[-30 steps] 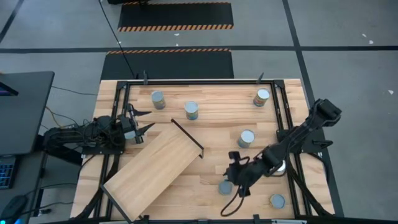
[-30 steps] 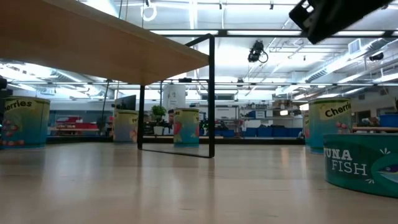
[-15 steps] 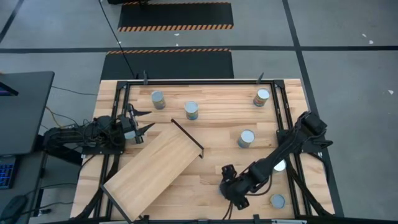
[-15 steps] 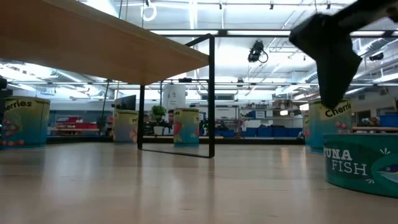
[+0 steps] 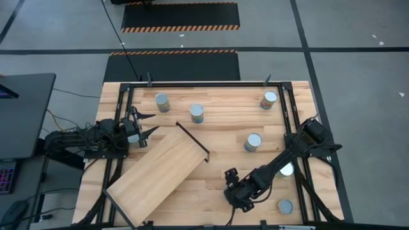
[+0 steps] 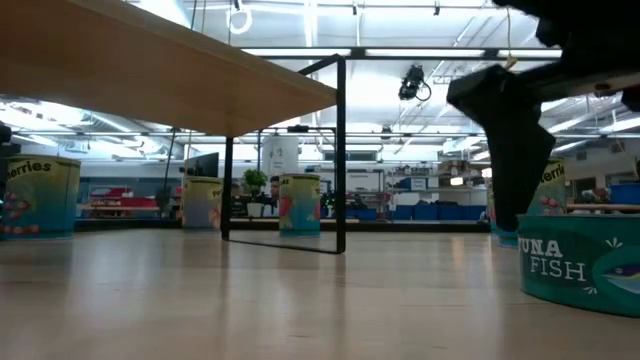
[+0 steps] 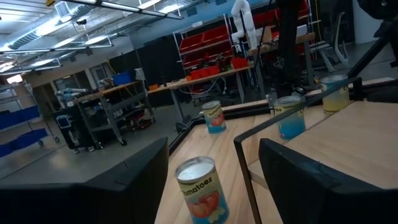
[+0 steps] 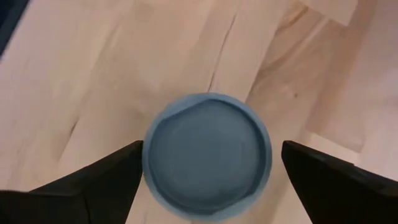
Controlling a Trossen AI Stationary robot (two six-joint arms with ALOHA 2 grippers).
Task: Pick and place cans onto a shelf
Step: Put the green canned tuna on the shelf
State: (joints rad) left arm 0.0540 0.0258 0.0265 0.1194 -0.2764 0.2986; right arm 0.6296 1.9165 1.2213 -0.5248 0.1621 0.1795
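While the shelf (image 5: 158, 169) lies bare on the table (image 5: 223, 112), none of the cans is on it; its long axis runs diagonally, from the near left corner of the table up toward the middle, and in the low view its black-framed end (image 6: 340, 150) stands raised above the tabletop. The cans stand upright, well apart: two (image 5: 163, 102) (image 5: 197, 113) toward the far left, one (image 5: 269, 99) at the far right, one (image 5: 253, 142) right of centre, one (image 5: 285, 206) near the right front corner, and one (image 5: 288, 169) partly hidden under the right arm. The right gripper (image 5: 234, 193) is directly over another can (image 8: 207, 154) at the front of the table, its two fingers (image 8: 93, 180) spread wide on either side of the round top and clear of it. A second ago this gripper was nearly closed, with the can showing beside it; since then it has opened wide and moved over the can, which it now hides from above, and in the low view its dark finger (image 6: 515, 150) has come down beside the tuna tin (image 6: 580, 270). The left gripper (image 5: 144, 124) waits at the left edge just beyond the shelf's far side, fingers apart around nothing, unchanged.
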